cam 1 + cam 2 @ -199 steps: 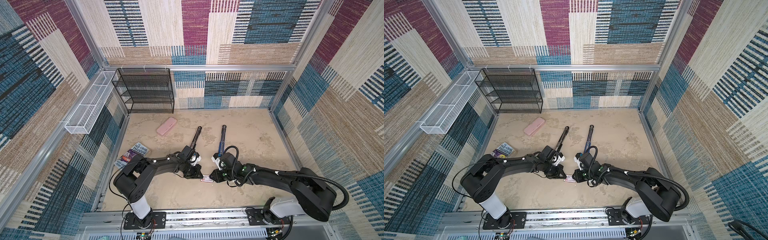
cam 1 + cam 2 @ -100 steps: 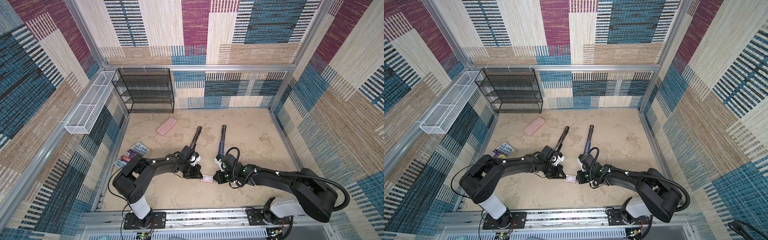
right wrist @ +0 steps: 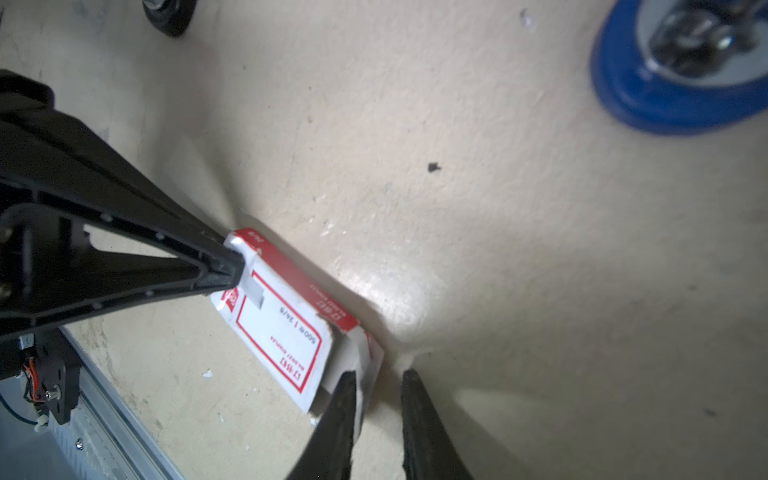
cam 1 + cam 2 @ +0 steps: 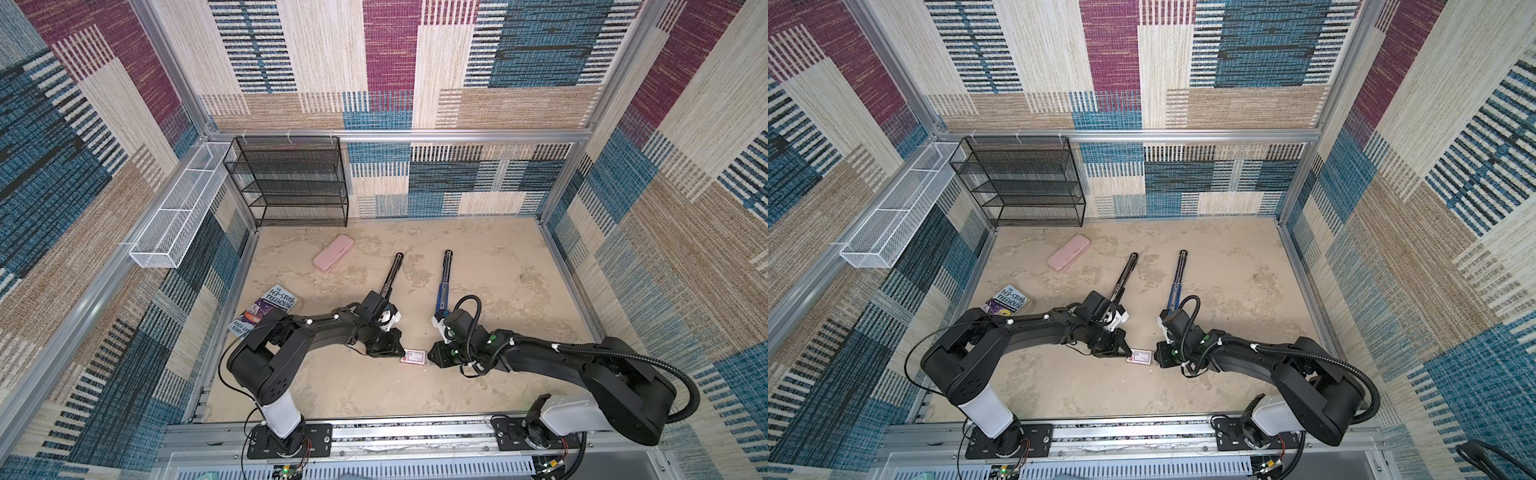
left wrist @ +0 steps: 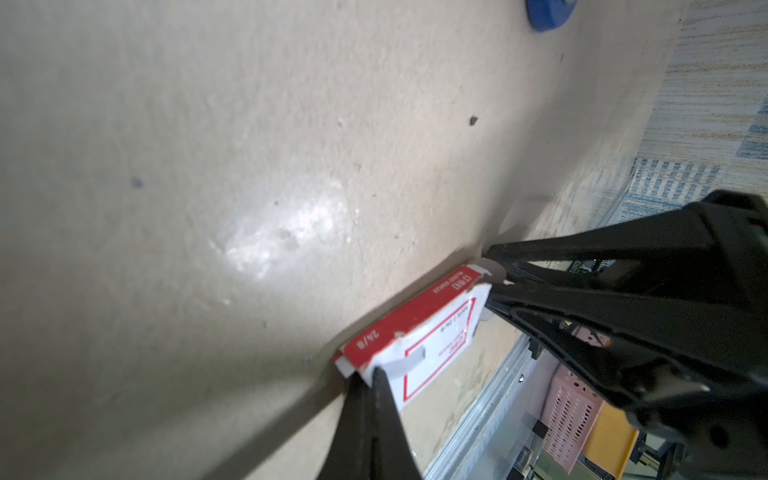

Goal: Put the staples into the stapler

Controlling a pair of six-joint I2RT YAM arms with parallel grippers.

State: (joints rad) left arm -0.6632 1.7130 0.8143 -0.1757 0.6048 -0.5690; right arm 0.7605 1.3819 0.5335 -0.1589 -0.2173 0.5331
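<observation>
Box (image 3: 282, 328) stays pinched by left gripper (image 3: 232, 270); right gripper (image 3: 379, 376), jaws slightly apart, has backed off its flap; regrasp likely.

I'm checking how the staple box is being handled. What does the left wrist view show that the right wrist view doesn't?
Only the left wrist view: the patterned wall and a pink perforated item. Only the right wrist view: the right gripper with jaws apart at the open end of the staple box, and a black round object. Both: the staple box, the left gripper shut on its corner, the right gripper at the opposite end, a blue round object.
</observation>
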